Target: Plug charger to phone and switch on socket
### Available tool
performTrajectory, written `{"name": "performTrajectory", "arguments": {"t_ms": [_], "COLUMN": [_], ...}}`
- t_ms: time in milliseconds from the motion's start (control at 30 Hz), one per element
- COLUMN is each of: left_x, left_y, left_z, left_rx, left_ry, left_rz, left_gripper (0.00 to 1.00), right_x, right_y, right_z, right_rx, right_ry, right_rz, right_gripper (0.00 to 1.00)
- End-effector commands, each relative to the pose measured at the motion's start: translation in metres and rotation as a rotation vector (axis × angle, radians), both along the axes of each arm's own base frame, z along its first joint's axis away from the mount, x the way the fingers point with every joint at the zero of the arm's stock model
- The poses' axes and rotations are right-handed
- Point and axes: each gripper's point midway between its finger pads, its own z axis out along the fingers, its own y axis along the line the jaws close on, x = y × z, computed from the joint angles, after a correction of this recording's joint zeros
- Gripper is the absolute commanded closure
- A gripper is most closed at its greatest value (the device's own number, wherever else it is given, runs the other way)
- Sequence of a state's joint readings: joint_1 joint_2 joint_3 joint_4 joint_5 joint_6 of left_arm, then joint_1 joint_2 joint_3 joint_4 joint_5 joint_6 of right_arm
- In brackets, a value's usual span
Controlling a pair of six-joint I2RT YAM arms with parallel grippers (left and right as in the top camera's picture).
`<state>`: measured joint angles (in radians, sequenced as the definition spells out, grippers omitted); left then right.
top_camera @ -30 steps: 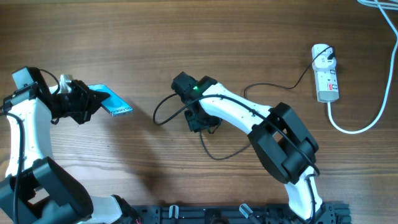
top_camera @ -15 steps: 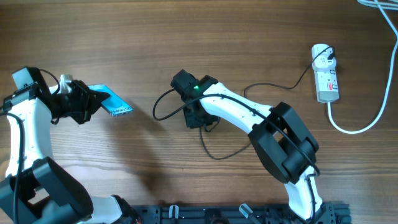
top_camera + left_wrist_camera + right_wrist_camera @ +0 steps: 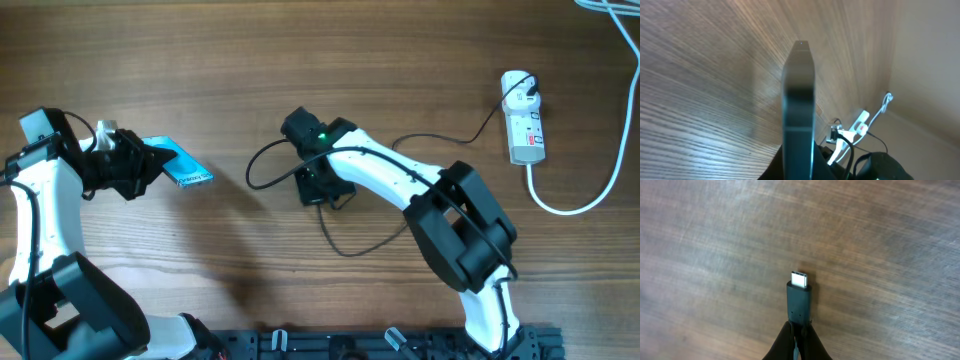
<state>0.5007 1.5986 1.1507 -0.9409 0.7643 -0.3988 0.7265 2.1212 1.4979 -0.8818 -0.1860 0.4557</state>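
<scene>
Near the wooden desk's (image 3: pixel 300 60) left edge the left fingers (image 3: pixel 128 168) are clamping the light-blue rectangular phone (image 3: pixel 183 164), its lettering too small to read, while mid-desk the right fingers (image 3: pixel 784 342) are pinching the thin black charger (image 3: pixel 345 254) by its metal-tipped connector (image 3: pixel 800 297) above open wood, the white plastic socket (image 3: pixel 524 125) lying by the right edge.

Held tilted above the wood at far left: phone (image 3: pixel 180 165), light blue screen up, one end pinched in the left gripper (image 3: pixel 150 160); edge-on and dark from the left wrist. Lying lengthwise at far right: white socket (image 3: pixel 524 118), thick white cord curving off its lower end. Plugged into its top end: black charger (image 3: pixel 345 250), thin cable looping leftward across the table, silver-tipped connector (image 3: pixel 800 297) clamped in the right gripper (image 3: pixel 797 339), tip free.
</scene>
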Motion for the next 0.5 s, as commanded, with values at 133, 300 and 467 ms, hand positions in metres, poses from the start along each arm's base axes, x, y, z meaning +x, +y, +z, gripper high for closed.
{"name": "performTrajectory", "arguments": {"t_ms": [133,300,467], "left_x": [0.006,0.005,0.005], "left_y": [-0.035,-0.056,-0.074], "left_z": [0.054,0.106,0.132], "left_rx": [-0.118,-0.118,-0.105], "left_ry": [-0.304,-0.498,-0.567], "left_rz": [-0.18,-0.248,-0.271], "left_gripper": [0.96,0.96,0.96], "right_x": [-0.045,-0.078,-0.074], "right_y": [0.034,0.045,0.055], "right_z": [0.17,0.223,0.223], "right_rx": [0.553,0.788,0.777], "right_ry": [-0.139,-0.09,-0.079], "right_rz": [0.46,0.529,0.448], "right_gripper": [0.96,0.96,0.96]}}
